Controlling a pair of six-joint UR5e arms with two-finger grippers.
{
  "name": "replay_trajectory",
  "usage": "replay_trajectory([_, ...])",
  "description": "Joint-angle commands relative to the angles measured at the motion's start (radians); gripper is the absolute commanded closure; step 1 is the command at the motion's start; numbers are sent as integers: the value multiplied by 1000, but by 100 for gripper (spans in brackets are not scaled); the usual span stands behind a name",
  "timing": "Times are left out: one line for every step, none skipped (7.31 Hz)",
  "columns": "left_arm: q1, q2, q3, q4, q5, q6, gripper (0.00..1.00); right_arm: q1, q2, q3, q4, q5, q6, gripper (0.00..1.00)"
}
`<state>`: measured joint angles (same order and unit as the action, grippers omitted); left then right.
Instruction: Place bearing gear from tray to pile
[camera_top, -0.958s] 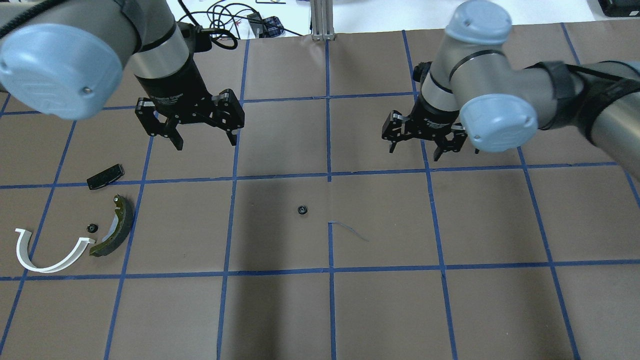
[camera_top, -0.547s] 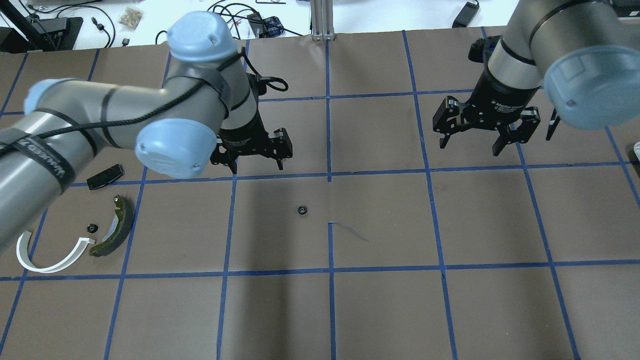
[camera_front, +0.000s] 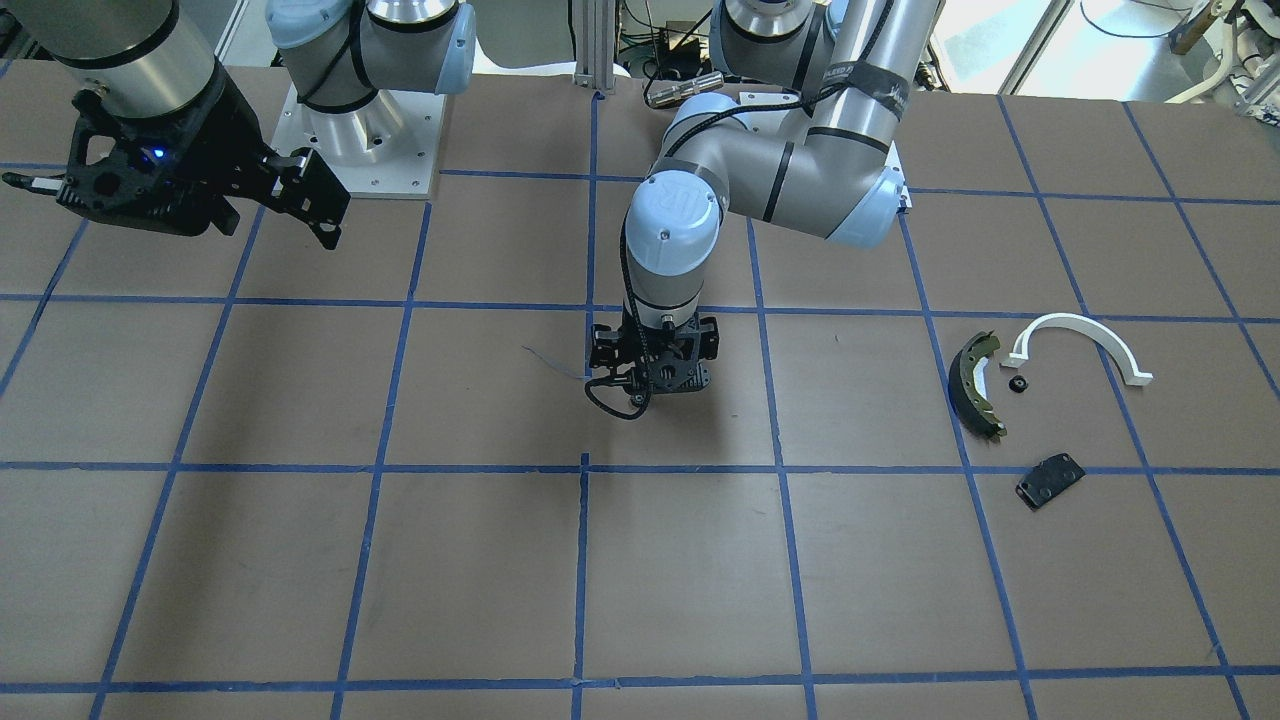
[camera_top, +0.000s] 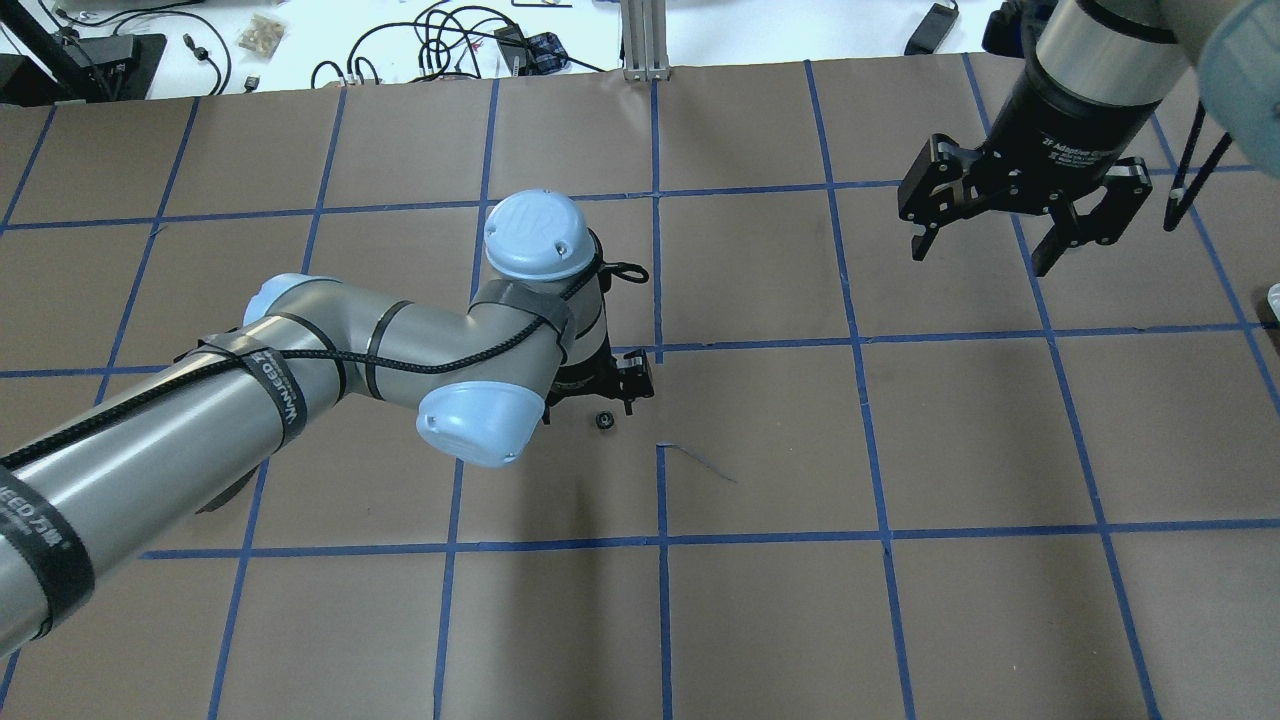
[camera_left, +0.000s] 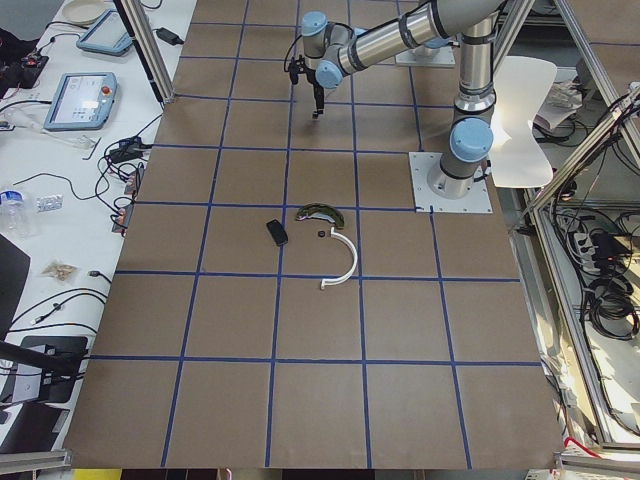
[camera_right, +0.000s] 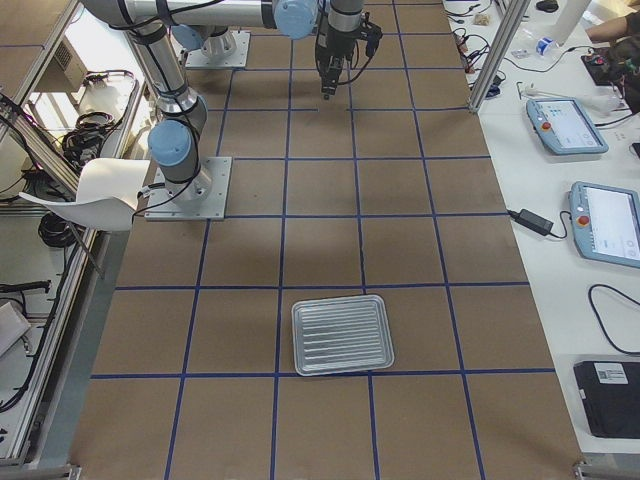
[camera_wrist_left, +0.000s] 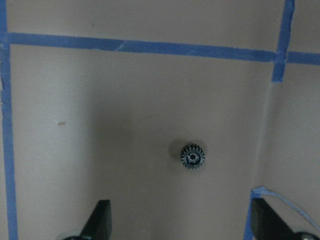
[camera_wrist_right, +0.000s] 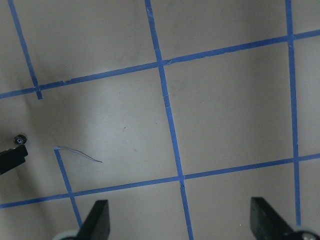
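surface (camera_top: 900, 620): brown paper with a blue tape grid. thin curl of blue tape (camera_top: 700, 462) runs off the end of a grid line, just beside the left gripper (camera_wrist_left: 183, 225) on the side toward the right gripper (camera_top: 982, 255). aluminium post (camera_top: 645, 40) stands at the surface's far edge, beyond the left gripper. black cables (camera_top: 450, 40) are tangled on the white bench (camera_top: 800, 25) behind it. power adapter (camera_top: 935, 20) is on the same bench, beyond the right gripper. two teach pendants (camera_right: 565, 125) sit on a side bench, well apart from both grippers.

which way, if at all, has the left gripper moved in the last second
Yes. In the overhead view the left gripper has swung rightward and down the picture, from left of the central tape crossing to right beside it, by the gear.
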<state>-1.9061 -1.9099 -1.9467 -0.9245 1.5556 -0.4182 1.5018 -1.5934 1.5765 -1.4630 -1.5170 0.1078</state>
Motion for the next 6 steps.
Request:
replay_trajectory([-7,-60,-8,67,0,-7,7,0,-2,3,-13,-2,4,0])
replay_trajectory([-13,-70,-8,70,0,-2,16,5,-3,5,-13,-43,7,0])
replay_trajectory([-14,-66,-6,88,9,-2,63,8,-2,5,-13,-73,10,0])
replay_trajectory([-14,-69,-6,90,9,-5,89,8,-3,5,-13,-65,13,0])
replay_trajectory([-16,-69,-6,88,9,-7,100,8,-2,2,-14,-65,7,0])
replay_trajectory([-16,-69,-6,90,8,-8,100,8,-2,-3,-35,-66,6,0])
